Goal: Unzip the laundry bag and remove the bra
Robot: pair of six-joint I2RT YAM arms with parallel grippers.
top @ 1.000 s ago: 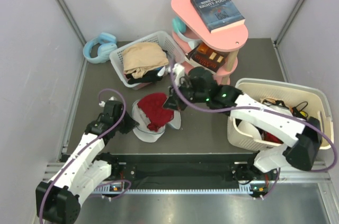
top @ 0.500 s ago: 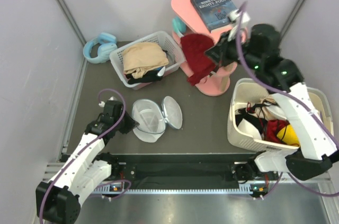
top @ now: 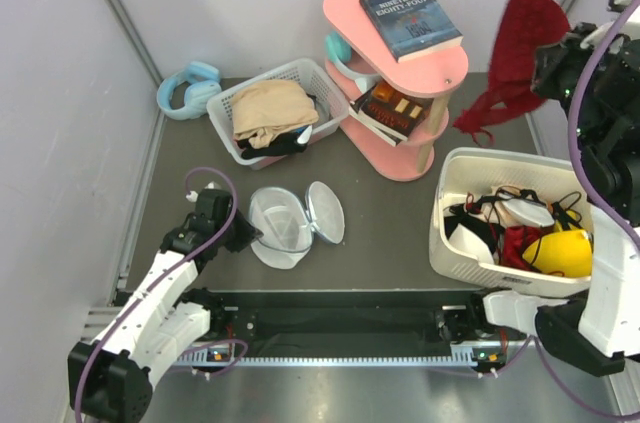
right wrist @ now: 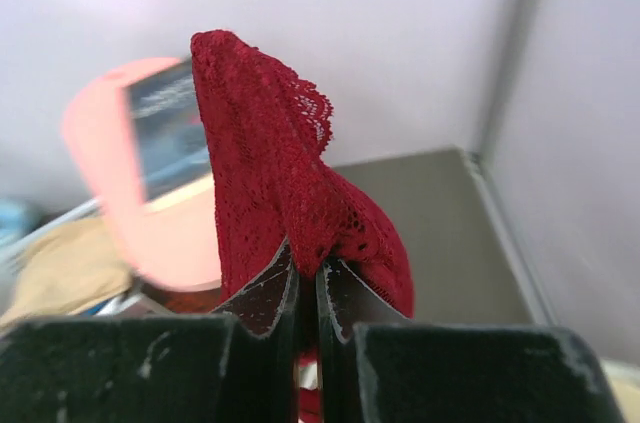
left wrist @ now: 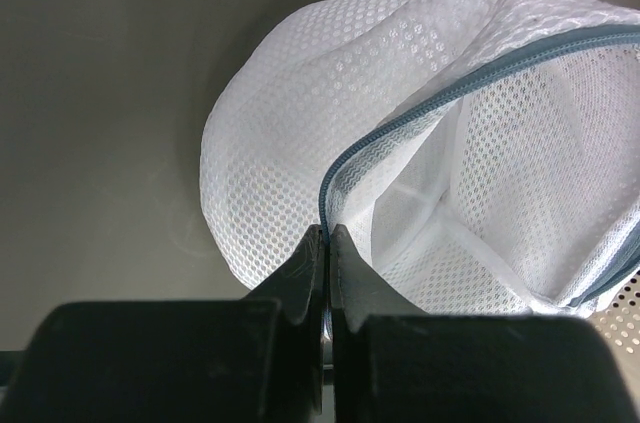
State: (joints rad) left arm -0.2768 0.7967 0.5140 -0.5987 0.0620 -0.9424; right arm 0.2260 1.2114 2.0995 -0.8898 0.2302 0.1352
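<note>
Your left pincer (left wrist: 323,235) is pinched tight on the zipper rim of the laundry bag (top: 288,223), which lies unzipped on the worktop (top: 400,213) just beyond it, while at far right your right pincer (right wrist: 307,268) clamps the red lace bra (top: 522,38) aloft, well apart.

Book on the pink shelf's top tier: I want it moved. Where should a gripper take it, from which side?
Pinch the book by its right edge, coming level from the right: it lies flat, so only its covers offer opposing faces, and that edge seems to overhang the pink shelf.
</note>
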